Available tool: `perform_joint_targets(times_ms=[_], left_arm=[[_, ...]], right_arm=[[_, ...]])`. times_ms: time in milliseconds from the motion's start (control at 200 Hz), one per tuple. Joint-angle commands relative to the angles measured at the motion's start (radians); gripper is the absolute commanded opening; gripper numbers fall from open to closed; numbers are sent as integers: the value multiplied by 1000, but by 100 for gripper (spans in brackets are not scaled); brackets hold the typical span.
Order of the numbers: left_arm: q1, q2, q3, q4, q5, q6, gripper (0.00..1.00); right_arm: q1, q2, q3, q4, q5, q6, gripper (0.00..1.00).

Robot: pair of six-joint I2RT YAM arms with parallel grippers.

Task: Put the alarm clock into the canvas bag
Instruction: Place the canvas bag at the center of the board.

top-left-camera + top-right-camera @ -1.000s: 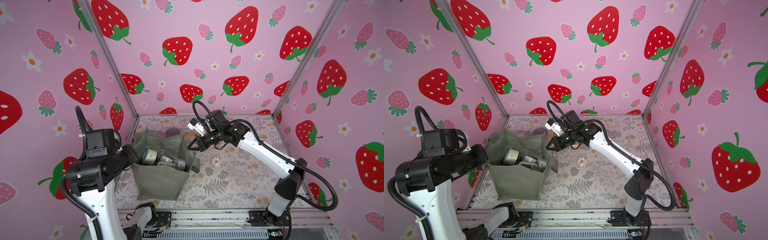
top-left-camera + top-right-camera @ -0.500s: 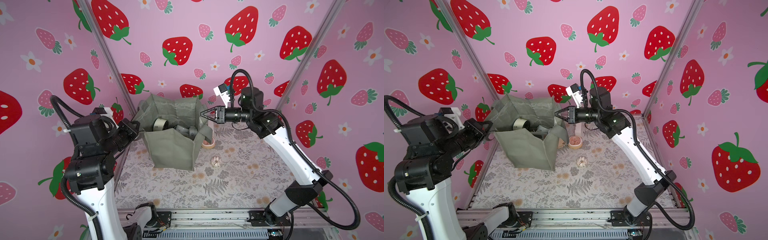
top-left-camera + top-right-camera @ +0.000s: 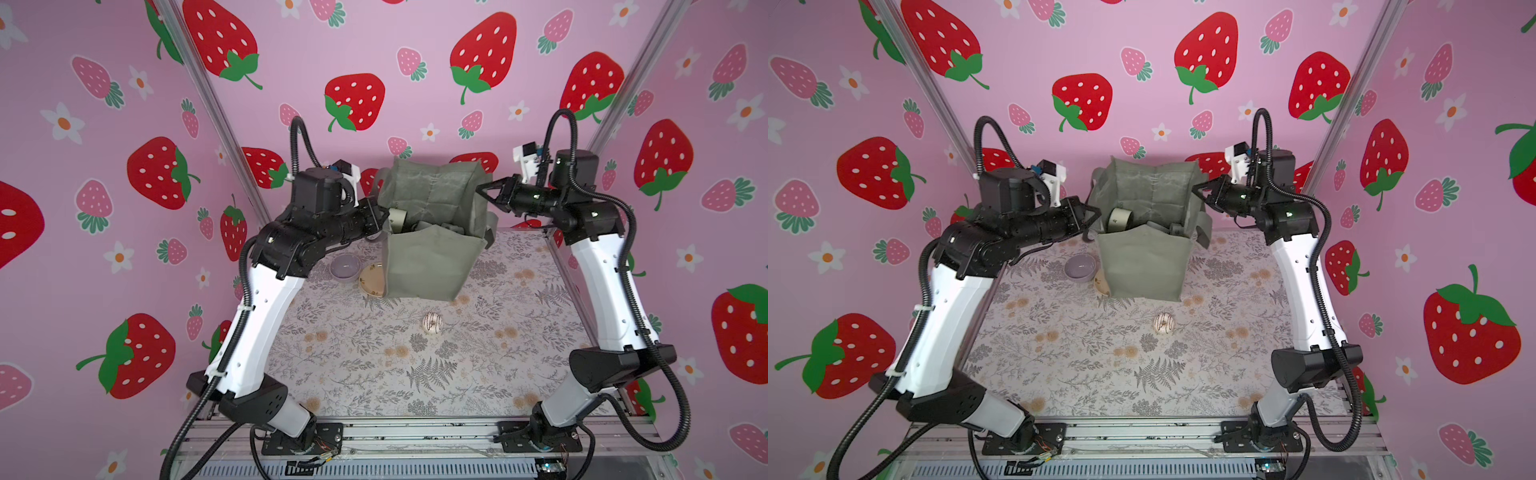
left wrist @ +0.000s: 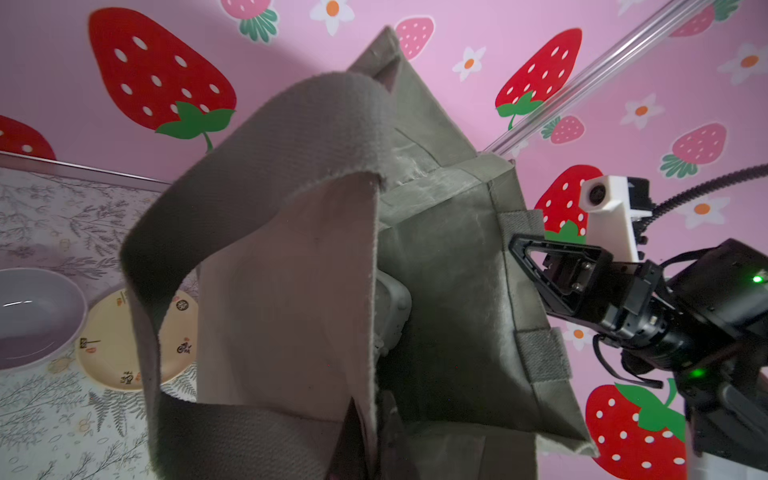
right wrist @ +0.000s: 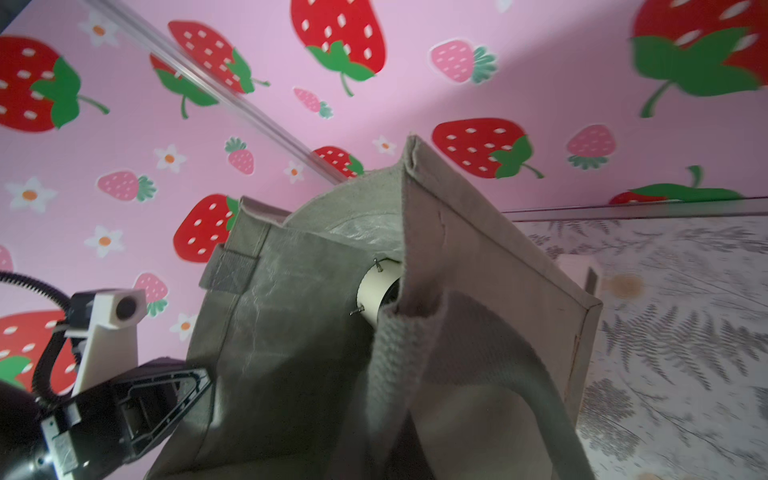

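Note:
The olive-grey canvas bag (image 3: 424,266) (image 3: 1142,266) hangs open-topped between my two grippers, above the back of the table. My left gripper (image 3: 381,216) (image 3: 1094,216) is shut on the bag's left rim, and its dark finger tips show on both sides of the rim in the left wrist view. On the opposite rim my right gripper (image 3: 482,192) (image 3: 1198,189) is shut by a loop handle (image 5: 415,374). The alarm clock (image 3: 398,218) (image 3: 1119,218) (image 5: 376,291), a pale round body with small metal pins, lies inside the bag against its left wall.
A purple bowl (image 3: 345,267) (image 4: 37,316) and a yellow plate (image 3: 372,279) (image 4: 124,340) sit on the floral table just left of and partly beneath the bag. A glazed doughnut (image 3: 433,322) (image 3: 1164,323) lies in front of it. Pink strawberry walls close in three sides.
The bag has gone from the table's left side up and to the back middle. Both arms rose with it and now pull its rim apart, and the clock stayed inside.

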Motion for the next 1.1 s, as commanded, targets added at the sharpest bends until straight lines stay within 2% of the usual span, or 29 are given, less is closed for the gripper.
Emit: perform_joint_targets(times_ms=[0,40,115,225,380,490,665,770,916,951,1006,1021,1036,1051,1056,1071,1096], left_arm=[[-66,43,131,188,-47,13,0],[-91,67,122,215,-87,-6,0],[-139,99,83,298,-94,-29,0],[-200,171,102,348,-109,-49,0],[-257,269,128,411,-117,-61,0],[-294,332,131,482,-119,-77,0],[-342,411,165,482,-138,-107,0],[-361,400,90,498,-181,-108,0],[-361,362,-74,586,-184,-189,0],[-358,359,-82,571,-190,-201,0],[-358,352,-86,544,-208,-203,0],[-358,348,-88,542,-212,-201,3],[-357,343,-90,541,-214,-193,9],[-357,338,-94,540,-219,-187,14],[-357,336,-96,540,-222,-184,16],[-357,331,-99,540,-225,-177,21],[-357,321,-103,538,-241,-168,28]], right_arm=[[-157,-141,-7,139,12,-30,0],[-215,-160,-46,144,2,-30,0],[-304,-182,-100,143,-8,-46,0],[-365,-164,-104,86,40,-112,0],[-381,-136,-132,44,153,-210,0],[-388,-138,-241,105,171,-211,0],[-388,-178,-451,264,210,-186,0],[-388,-167,-504,270,221,-224,0],[-388,-206,-640,415,174,-209,0],[-388,-213,-652,424,169,-209,9],[-388,-218,-651,425,156,-221,43],[-387,-219,-646,421,154,-229,50],[-386,-221,-641,415,154,-237,65],[-385,-223,-634,408,154,-246,90],[-385,-223,-633,406,154,-249,95],[-383,-226,-623,399,153,-258,100],[-382,-228,-607,386,152,-270,100]])
